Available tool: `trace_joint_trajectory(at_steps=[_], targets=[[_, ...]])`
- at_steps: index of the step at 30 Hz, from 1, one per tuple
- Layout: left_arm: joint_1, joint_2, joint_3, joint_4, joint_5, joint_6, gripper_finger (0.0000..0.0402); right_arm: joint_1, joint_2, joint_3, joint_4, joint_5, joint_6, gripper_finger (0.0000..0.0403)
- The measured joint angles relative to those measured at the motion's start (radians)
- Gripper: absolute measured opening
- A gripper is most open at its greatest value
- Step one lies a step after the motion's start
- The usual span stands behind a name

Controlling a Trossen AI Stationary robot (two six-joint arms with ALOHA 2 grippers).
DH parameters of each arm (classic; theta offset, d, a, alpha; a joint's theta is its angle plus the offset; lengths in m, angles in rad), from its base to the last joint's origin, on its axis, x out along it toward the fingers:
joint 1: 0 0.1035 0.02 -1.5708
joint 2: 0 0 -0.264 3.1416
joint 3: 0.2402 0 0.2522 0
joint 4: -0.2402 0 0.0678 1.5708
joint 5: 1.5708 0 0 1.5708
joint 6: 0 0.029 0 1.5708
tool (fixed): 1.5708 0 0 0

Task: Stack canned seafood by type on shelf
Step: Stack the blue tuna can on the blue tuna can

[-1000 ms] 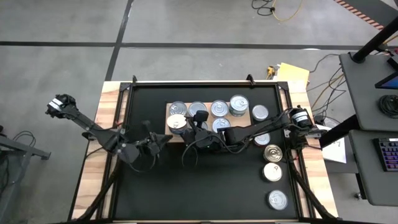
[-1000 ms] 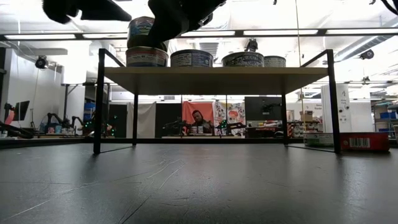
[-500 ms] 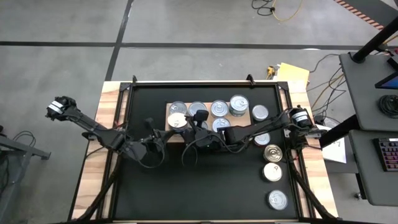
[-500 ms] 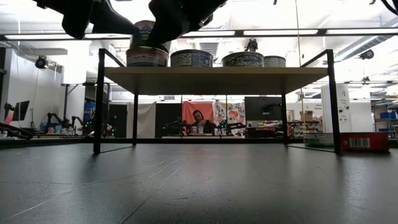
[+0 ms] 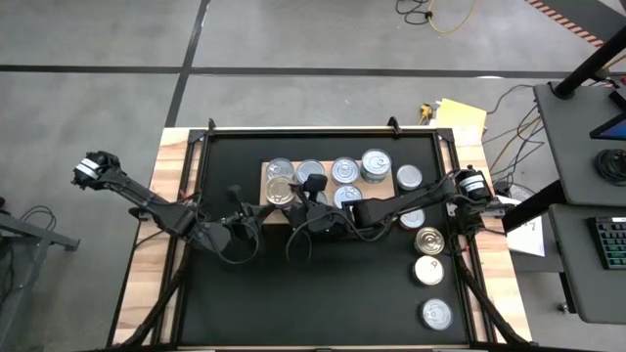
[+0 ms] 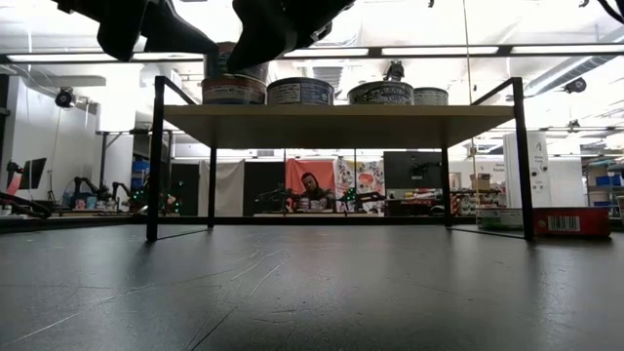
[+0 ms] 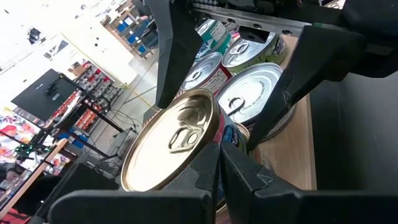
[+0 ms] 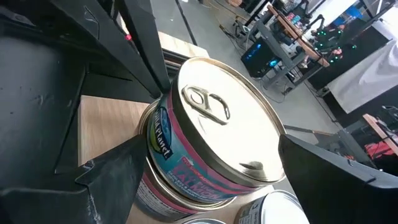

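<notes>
On the left end of the light-wood shelf (image 5: 266, 168) a gold-lidded can (image 5: 279, 191) with a teal and pink label stands on top of another can (image 6: 234, 91). My right gripper (image 8: 211, 140) is open, one finger on each side of the gold-lidded can (image 8: 217, 130). My left gripper (image 7: 219, 152) is shut and comes in from the shelf's left end, its tip at that can's side. More cans (image 5: 344, 170) stand along the shelf. My left gripper meets the upper can's side wall (image 7: 217, 134), just under the lid rim, with its shut fingertips. It comes nearly level from the table's left. The can stands upright on the can below it. My right gripper: I cannot tell whether its fingers (image 8: 118, 177) touch the can's sides.
Several loose cans (image 5: 428, 240) lie on the black mat along the table's right side, one (image 5: 410, 177) beside the shelf's right end. The shelf (image 6: 336, 122) stands raised on black legs (image 6: 153, 156). A red box (image 6: 570, 222) sits far right.
My left gripper has moved toward the table's right, up to the stacked can, staying shut. The upper can, earlier higher and askew, has sunk and now stands level on the can below. My right gripper has kept still.
</notes>
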State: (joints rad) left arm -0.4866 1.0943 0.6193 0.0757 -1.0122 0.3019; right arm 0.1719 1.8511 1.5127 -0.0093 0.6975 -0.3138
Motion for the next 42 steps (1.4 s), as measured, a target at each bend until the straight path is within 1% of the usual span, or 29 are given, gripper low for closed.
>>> trace_joint_trajectory(at_steps=[8, 18, 25, 29, 33, 38, 42], targets=[[-0.002, -0.004, 0.0, 0.0, -0.002, 0.002, 0.0, 0.003, -0.001, 0.0, 0.0, 0.0, 0.0, 0.0354], [-0.018, -0.054, 0.001, 0.0, -0.001, 0.003, 0.0, 0.018, -0.023, 0.0, -0.005, 0.001, 0.0, 0.0354], [-0.016, -0.068, 0.025, 0.005, 0.0, 0.043, 0.0, 0.03, -0.061, 0.0, -0.057, 0.013, 0.0, 0.0354], [-0.011, -0.068, 0.063, 0.01, 0.002, 0.109, 0.0, 0.04, -0.107, 0.0, -0.148, 0.011, 0.035, 0.0354], [0.01, -0.068, 0.075, 0.01, 0.012, 0.163, 0.0, 0.054, -0.165, 0.0, -0.3, 0.009, 0.13, 0.0354], [0.079, -0.067, 0.075, 0.011, 0.118, 0.164, 0.0, 0.069, -0.244, 0.0, -0.511, 0.009, 0.289, 0.0352], [0.126, -0.066, 0.075, 0.012, 0.132, 0.165, 0.0, 0.074, -0.295, 0.0, -0.631, 0.008, 0.412, 0.0345]])
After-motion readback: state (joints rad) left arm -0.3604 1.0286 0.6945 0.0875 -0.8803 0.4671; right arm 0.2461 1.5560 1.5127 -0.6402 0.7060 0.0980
